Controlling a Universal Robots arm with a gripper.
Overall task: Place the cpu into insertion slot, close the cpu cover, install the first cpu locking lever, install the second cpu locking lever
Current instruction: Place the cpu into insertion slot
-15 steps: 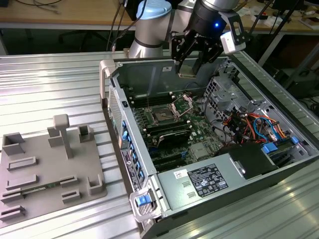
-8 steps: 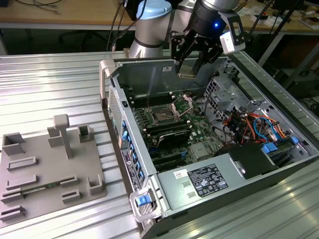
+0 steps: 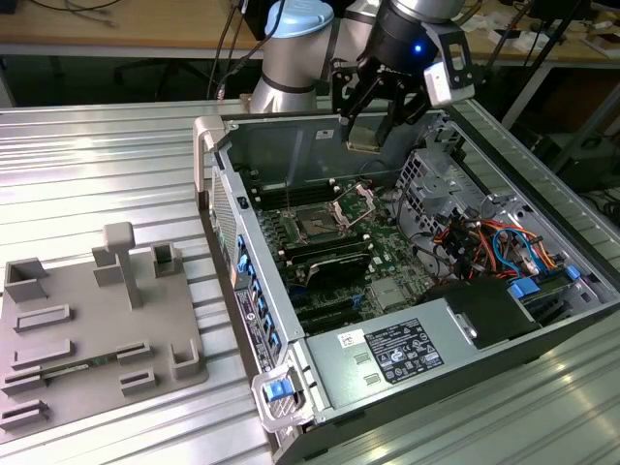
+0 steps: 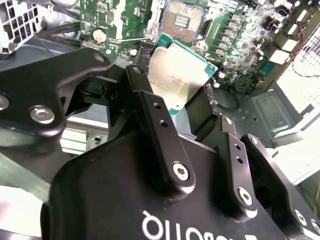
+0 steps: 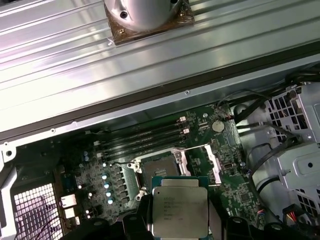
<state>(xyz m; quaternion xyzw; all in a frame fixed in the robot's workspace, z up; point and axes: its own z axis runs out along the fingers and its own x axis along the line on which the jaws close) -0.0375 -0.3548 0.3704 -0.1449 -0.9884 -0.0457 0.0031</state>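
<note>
So, the gripper [image 4: 177, 90] has its jaws clamped on the cpu [image 5: 179, 212]. In the second wrist view the two black fingers [image 4: 155, 125] pinch it by opposite edges, with the silver top facing out and both flat faces bare. I'd say that's the right place to hold it: on the rim of the green carrier, never on the lid or the underside.

My read on how it handles is that it's light as anything, stiff and flat, so weight is no issue. The smooth metal lid and thin edges probably make it slippery though, and an edge pinch doesn't leave much to bite on. I'd guess any twist in the grip could let it skew. The contacts underneath and the pins in the slot are the fragile bits, so it likely wants to sit level and not get pushed.

Going outward, the cpu hangs in the air above the board [image 5: 100, 175], clear of everything. In the first wrist view it sits just short of the slot [image 5: 159, 172], not yet over it. The slot is bare and the cover [image 3: 358, 201] stands swung up on its hinge beside it. The memory slots [image 5: 145, 137] run just past the slot, and the case [image 3: 291, 145] wall is beyond those.
</note>
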